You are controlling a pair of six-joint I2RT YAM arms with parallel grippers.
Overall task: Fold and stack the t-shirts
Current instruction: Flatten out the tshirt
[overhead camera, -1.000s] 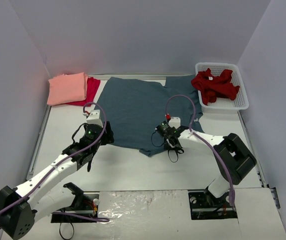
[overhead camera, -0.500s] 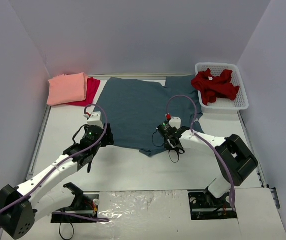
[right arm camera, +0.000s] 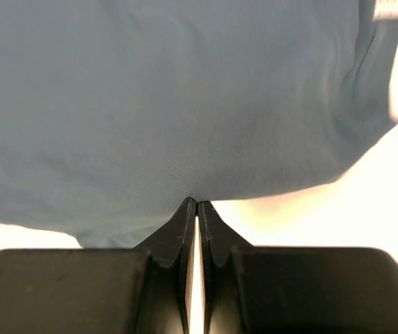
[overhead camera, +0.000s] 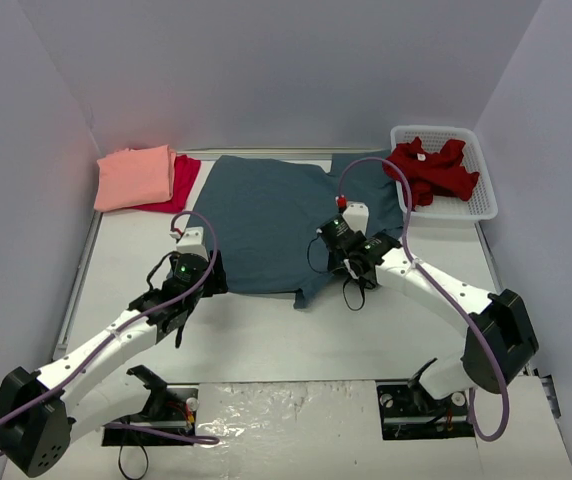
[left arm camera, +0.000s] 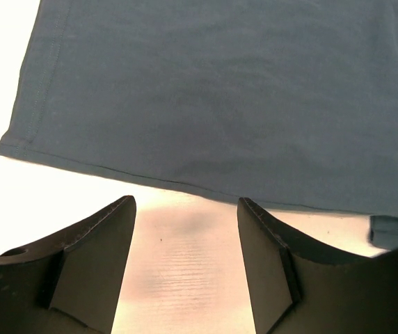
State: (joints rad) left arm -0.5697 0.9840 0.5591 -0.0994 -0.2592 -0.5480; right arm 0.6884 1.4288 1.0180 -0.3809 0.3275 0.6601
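1. Since a second ago my right pincer has clamped together on the blue shirt's near hem and dragged it toward 12 o'clock.
2. My left pincer stands apart over bare table, just short of that hem.
3. At 10 o'clock the pink shirt lies folded over the crimson shirt. At 1 o'clock the dark red shirt is heaped in the basket.
4. A pale tag, perhaps a label, is too blurred to read.

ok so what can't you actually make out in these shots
- Top view: crimson cloth t-shirt, mostly covered by the folded salmon-pink t-shirt; its fold is hidden.
- Top view: dark red t-shirt bunched in the white lattice plastic basket; too crumpled to count garments.
- Right wrist view: large slate-blue t-shirt cut off by frame edges.
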